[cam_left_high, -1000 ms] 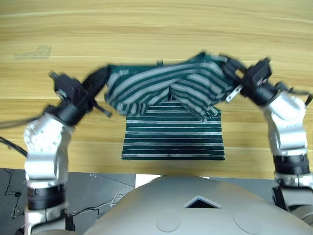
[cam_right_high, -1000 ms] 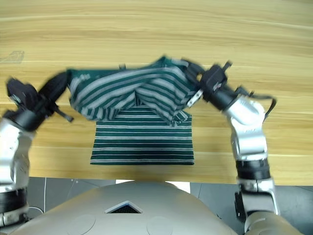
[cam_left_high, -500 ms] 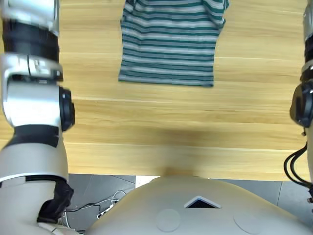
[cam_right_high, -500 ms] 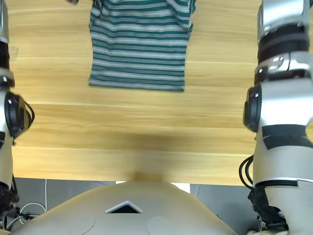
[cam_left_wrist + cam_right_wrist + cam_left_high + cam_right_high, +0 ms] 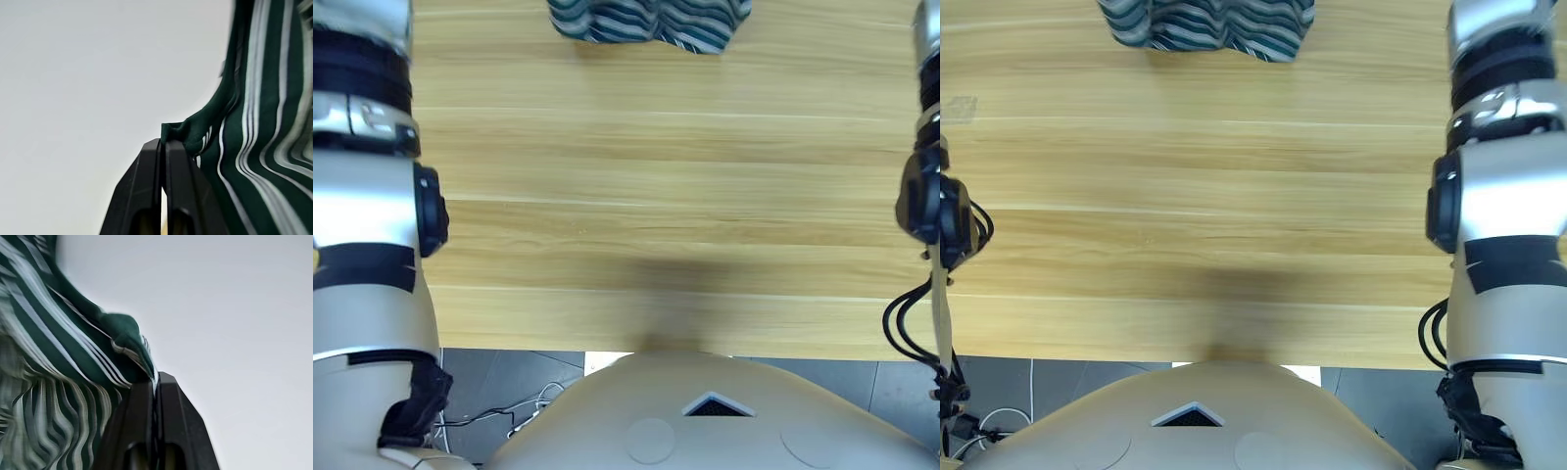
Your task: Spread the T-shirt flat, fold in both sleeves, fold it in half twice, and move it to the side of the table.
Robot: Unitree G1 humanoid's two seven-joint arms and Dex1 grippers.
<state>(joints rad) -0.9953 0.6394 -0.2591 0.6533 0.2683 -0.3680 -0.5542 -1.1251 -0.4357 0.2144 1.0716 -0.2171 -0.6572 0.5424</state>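
T-shirt, dark green with pale stripes: seen from the head, only the bottom strip of it shows, at the very top of the view. The hem runs in waves, not straight. It is held up over the far part of the table. Whether the hem touches the wood cannot be told.

Left gripper: its black fingers are pressed together, with a bunched edge of the green cloth pinched at their tips. The rest of the shirt falls away to one side in striped folds, against a plain pale background.

Right gripper: the same, fingers tight together on a small peak of cloth, with rippled stripes hanging beside them.

Left arm and right arm stand tall at either side of the head views, running up past the top edge.

Against one second ago: the shirt's lower half then lay flat on the table near the front edge, its top folded forward, with both grippers low at the shoulders. Half a second ago the arms were already raised and the body of the shirt hung in view, hem nearly straight. Now it has gone higher still, so far less cloth shows and the hem has buckled into ripples. The table's front edge sits at the same height in all three moments, so the shirt rose, not the camera
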